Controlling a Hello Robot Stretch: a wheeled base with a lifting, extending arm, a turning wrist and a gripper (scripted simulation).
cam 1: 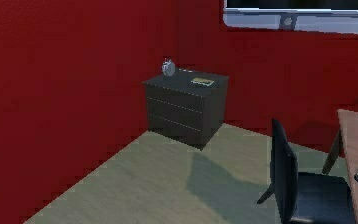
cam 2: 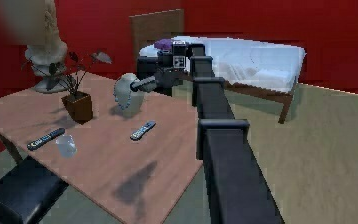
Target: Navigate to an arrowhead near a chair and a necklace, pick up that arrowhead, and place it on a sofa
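Necklace: pale grey blob [cam 2: 121, 93] at hand [cam 2: 136, 86] tip, over brown desk [cam 2: 107, 165]; cannot tell whether held or resting. Desk carries potted plant [cam 2: 77, 103], two remotes [cam 2: 143, 130]. Red walls [cam 2: 327, 30], bed [cam 2: 252, 62] beyond. Dark dresser [cam 1: 187, 105] in corner, chair [cam 1: 292, 185] near. Arm [cam 2: 222, 150] extended over desk edge, hand pointing toward arm side view's left.

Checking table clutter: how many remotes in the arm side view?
2. One remote near the table's left edge; the other remote mid-table, right of the potted plant. The arm may hide more.
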